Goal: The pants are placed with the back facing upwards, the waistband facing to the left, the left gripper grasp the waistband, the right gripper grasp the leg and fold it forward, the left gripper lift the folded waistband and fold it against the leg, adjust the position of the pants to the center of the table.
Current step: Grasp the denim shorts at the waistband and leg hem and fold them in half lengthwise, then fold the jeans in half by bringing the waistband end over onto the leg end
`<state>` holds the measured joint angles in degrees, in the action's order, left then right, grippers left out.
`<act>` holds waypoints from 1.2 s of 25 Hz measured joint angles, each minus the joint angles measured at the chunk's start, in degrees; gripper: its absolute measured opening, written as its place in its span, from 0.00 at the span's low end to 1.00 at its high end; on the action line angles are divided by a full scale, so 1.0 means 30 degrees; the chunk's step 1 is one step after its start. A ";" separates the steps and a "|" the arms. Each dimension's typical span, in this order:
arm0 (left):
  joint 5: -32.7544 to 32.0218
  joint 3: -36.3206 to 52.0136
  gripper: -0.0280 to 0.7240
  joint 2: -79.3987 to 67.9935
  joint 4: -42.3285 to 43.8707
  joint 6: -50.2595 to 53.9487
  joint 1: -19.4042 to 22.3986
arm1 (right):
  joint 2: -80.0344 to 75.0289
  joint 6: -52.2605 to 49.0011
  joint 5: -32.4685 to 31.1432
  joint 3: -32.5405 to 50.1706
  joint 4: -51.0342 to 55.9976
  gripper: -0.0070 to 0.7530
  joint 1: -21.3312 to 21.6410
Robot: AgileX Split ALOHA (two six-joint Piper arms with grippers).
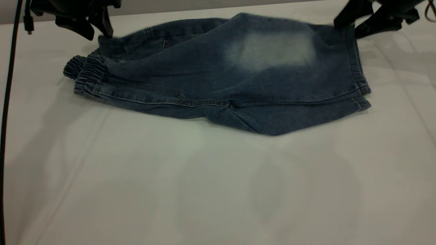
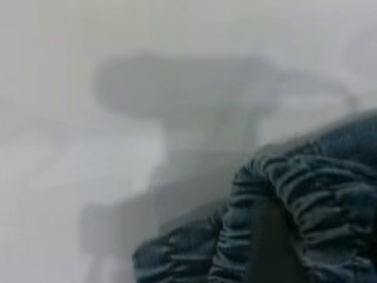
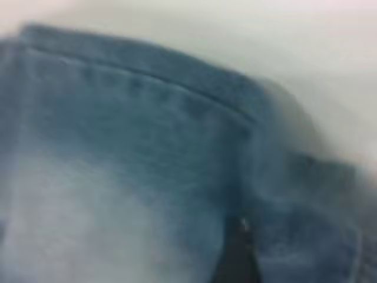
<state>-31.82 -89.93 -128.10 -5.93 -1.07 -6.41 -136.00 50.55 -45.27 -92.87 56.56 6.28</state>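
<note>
The blue denim pants [image 1: 204, 75] lie folded lengthwise on the white table [image 1: 204, 190], with the gathered waistband [image 1: 87, 73] at the left. The plain leg [image 1: 272, 51] with its faded patch lies on top. Its stitched hem is at the right. My left gripper [image 1: 98, 32] is at the far left corner, shut on the waistband [image 2: 312, 194]. The ruched band bunches around its one visible dark finger [image 2: 271, 247]. At the far right corner my right gripper [image 1: 347, 29] is shut on the leg [image 3: 118, 147] near the hem. One dark fingertip [image 3: 238, 259] shows against the denim.
A black cable [image 1: 6, 102] hangs down the left edge. The crotch point [image 1: 272, 131] of the pants sticks out toward the near side. A wide stretch of bare table lies in front of the pants.
</note>
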 joint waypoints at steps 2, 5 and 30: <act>0.0141 -0.0024 0.63 0.0203 -0.0016 0.0000 0.0000 | 0.0018 -0.0607 -0.0144 -0.0742 -0.0497 0.69 0.0000; -0.0451 -0.0445 0.70 0.0771 -0.0016 0.0000 0.0000 | 0.0018 -0.1864 -0.0948 -0.2027 -0.1697 0.72 0.0000; -0.7169 -0.1491 0.71 0.2042 0.1976 0.0053 0.1743 | 0.1081 -1.2927 -0.8346 -1.5488 -1.4948 0.72 -0.4578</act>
<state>-53.33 -94.40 -121.98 0.00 -0.91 -1.18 -132.75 11.77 -70.31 -139.34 11.72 -7.46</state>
